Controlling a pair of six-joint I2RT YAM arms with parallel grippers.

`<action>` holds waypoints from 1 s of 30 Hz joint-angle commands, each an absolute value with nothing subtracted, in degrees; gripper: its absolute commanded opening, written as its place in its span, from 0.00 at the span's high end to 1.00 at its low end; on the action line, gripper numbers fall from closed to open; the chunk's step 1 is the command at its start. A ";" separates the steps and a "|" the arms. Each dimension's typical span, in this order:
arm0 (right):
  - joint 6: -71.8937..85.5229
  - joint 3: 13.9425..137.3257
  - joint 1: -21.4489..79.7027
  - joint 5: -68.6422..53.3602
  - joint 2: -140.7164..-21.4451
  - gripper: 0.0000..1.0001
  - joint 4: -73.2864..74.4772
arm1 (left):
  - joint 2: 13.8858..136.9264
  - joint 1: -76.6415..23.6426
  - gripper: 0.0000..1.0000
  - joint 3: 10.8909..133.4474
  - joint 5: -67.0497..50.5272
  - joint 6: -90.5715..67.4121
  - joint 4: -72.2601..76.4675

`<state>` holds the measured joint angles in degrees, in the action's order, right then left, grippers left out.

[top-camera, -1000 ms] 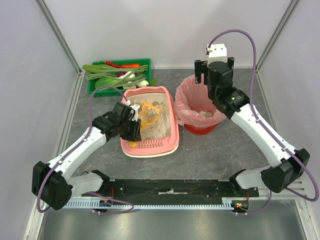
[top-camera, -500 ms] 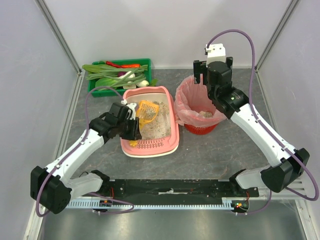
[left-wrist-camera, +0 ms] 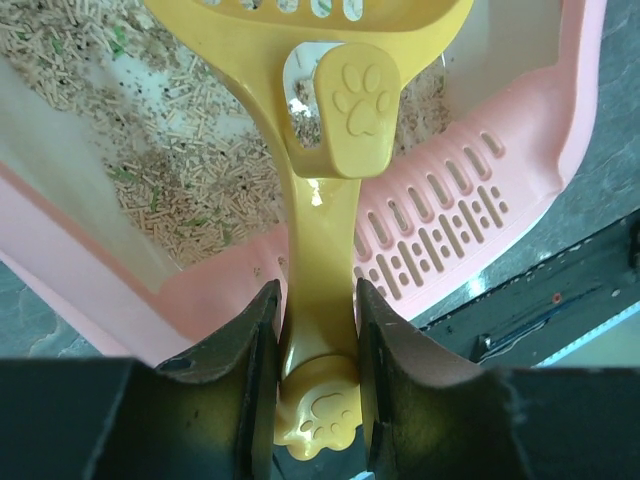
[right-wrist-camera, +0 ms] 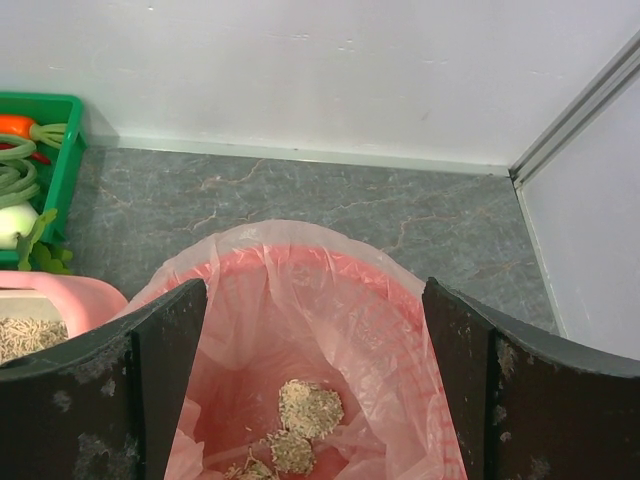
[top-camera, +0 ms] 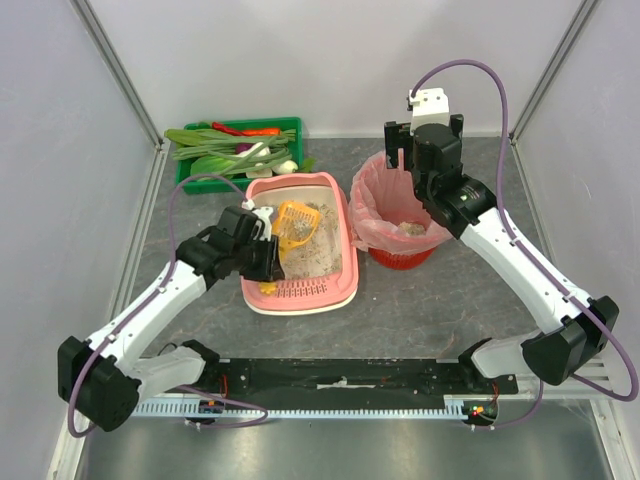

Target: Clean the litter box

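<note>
The pink litter box [top-camera: 346,262] sits at centre left, holding beige litter [left-wrist-camera: 170,150]; its slotted ledge [left-wrist-camera: 450,220] is at the near end. My left gripper [top-camera: 265,248] [left-wrist-camera: 315,300] is shut on the handle of a yellow scoop [top-camera: 296,222] [left-wrist-camera: 322,200] marked with paw prints. The scoop's head reaches over the litter. My right gripper [top-camera: 427,132] [right-wrist-camera: 312,300] hangs open over the far side of the red bin with nothing between its fingers.
The red bin with a pink bag [top-camera: 398,228] [right-wrist-camera: 300,250] stands right of the litter box, with litter clumps [right-wrist-camera: 310,408] at its bottom. A green crate of vegetables [top-camera: 238,150] [right-wrist-camera: 45,150] sits at the back left. Walls close in on both sides.
My left gripper has barely moved with the scoop, whose head still lies toward the box's back middle. The right arm has barely moved.
</note>
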<state>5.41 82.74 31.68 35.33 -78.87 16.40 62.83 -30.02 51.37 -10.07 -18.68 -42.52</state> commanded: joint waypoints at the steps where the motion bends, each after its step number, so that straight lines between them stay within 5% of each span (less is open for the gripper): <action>1: 5.45 84.73 32.08 34.72 -78.40 0.02 15.55 | 60.99 -30.05 0.98 52.03 -13.80 -21.00 -39.37; 4: 5.27 84.90 32.34 34.89 -78.49 0.02 15.56 | 62.49 -30.24 0.98 52.74 -7.92 -21.44 -43.33; 7: 5.36 84.99 32.43 35.07 -78.49 0.02 15.56 | 60.91 -29.69 0.98 51.32 -14.68 -21.36 -39.55; 10: 4.92 85.25 32.52 35.42 -78.58 0.02 15.56 | 62.14 -31.30 0.98 54.66 -3.90 -21.52 -44.12; 19: 5.19 85.08 32.87 35.51 -78.66 0.02 15.56 | 60.74 -27.77 0.98 52.65 -15.36 -23.30 -38.51; 23: 4.83 85.08 32.87 36.21 -78.66 0.02 15.47 | 62.75 -32.00 0.98 55.11 -6.17 -21.27 -44.82; 26: 5.27 84.81 32.96 35.69 -78.57 0.02 15.38 | 61.17 -29.95 0.98 53.26 -15.98 -22.93 -39.65; 30: 5.19 84.73 33.05 36.30 -78.49 0.02 15.29 | 63.19 -31.38 0.98 54.84 -8.19 -21.88 -43.95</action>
<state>5.39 82.76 32.71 35.53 -78.87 16.38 62.52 -30.87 52.88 -11.11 -21.80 -43.18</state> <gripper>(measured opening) 0.979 0.376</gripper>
